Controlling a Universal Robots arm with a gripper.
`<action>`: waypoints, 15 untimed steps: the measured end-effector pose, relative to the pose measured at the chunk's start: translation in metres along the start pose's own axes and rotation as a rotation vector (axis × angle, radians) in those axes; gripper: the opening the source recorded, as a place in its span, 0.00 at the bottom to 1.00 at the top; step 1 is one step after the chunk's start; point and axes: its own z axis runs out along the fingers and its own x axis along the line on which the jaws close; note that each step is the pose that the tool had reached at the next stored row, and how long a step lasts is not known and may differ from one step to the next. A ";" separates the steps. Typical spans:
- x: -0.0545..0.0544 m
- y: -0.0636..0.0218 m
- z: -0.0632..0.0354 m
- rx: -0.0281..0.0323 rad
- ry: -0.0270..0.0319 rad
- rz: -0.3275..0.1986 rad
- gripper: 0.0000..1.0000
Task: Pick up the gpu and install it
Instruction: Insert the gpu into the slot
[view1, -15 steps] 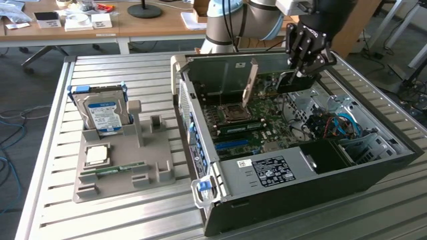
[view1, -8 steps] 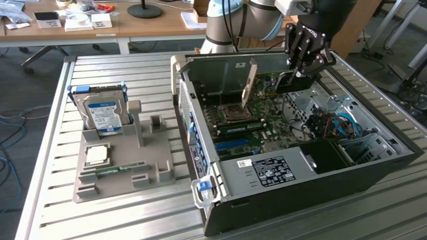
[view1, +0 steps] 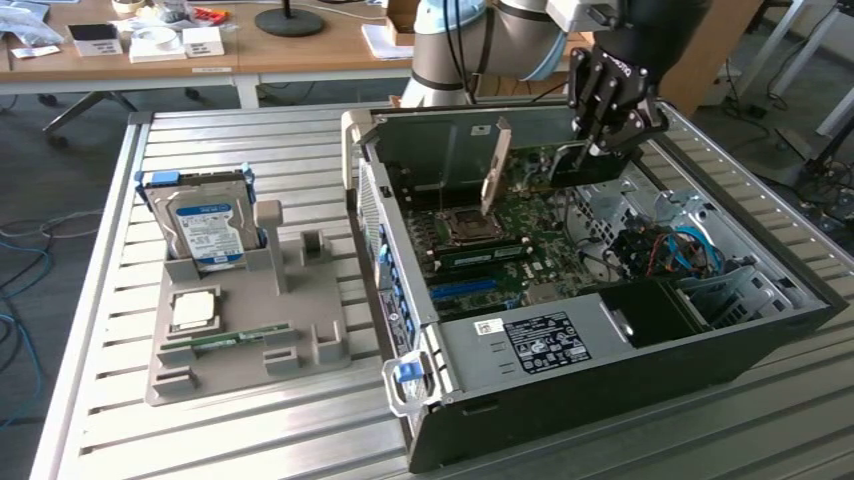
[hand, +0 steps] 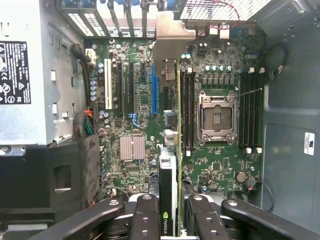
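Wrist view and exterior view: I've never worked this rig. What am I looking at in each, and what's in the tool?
The exterior view is taken from off the arm. It shows a robot arm reaching into an open computer case on a slatted metal table. Beside the case, a grey holder carries a hard drive standing upright. The wrist view comes from a camera on the arm's wrist, looking past the tool into the case at the motherboard. The tool is closed on the gpu, held edge-on over the board's slots.

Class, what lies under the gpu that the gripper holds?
The motherboard, with its slots and CPU socket. The gpu hides the strip of board directly beneath it.
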 end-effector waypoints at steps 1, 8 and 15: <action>0.000 0.0009 0.0006 0.0003 0.0000 0.005 0.27; 0.001 0.0034 0.0103 0.0015 0.0003 0.025 0.27; 0.001 0.0064 0.0174 0.0022 0.0007 0.048 0.27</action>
